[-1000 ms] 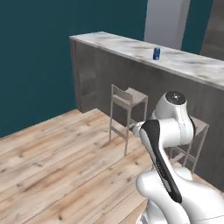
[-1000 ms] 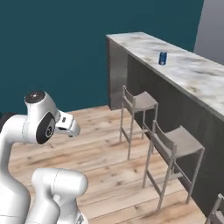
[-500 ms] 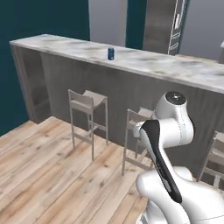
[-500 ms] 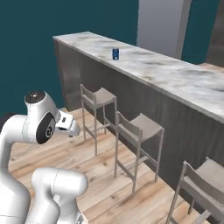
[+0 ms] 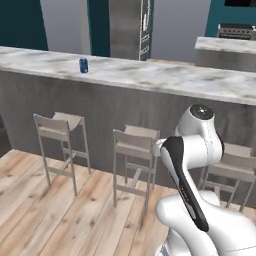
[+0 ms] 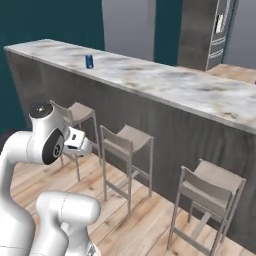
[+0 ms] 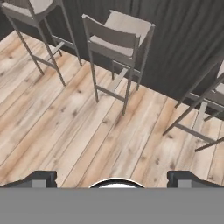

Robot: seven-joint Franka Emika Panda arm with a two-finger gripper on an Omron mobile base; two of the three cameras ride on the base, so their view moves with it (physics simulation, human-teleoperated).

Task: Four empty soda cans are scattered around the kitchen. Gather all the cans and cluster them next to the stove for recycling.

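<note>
Where the long marbled surface [image 5: 150, 75] ran across the left base view, a blue soda can [image 5: 83, 65] with a white band stood upright near its left end, alone on the stone and well apart from anything else. Below it, along the dark ribbed front of the bar, a row of grey stools stood on the pale wood floor [image 5: 60, 210]: the left stool [image 5: 59, 131] almost under the can, the middle stool [image 5: 135, 145] just left of the white arm [image 5: 192, 165], and a third stool [image 5: 235, 165] partly hidden behind the arm. Behind the bar a steel refrigerator [image 5: 131, 29] rose against grey and teal walls. Seen from the right base view, the same can [image 6: 89, 61] sat toward the far left of the bar top, with the arm's elbow low at the left, well short of the bar. Down in the hand view, the fingers [image 7: 117, 178] were spread fully apart, one dark tip [image 7: 41, 178] at the left and the other at the right, gripping nothing, aimed at bare floorboards in front of the middle stool [image 7: 117, 35].
</note>
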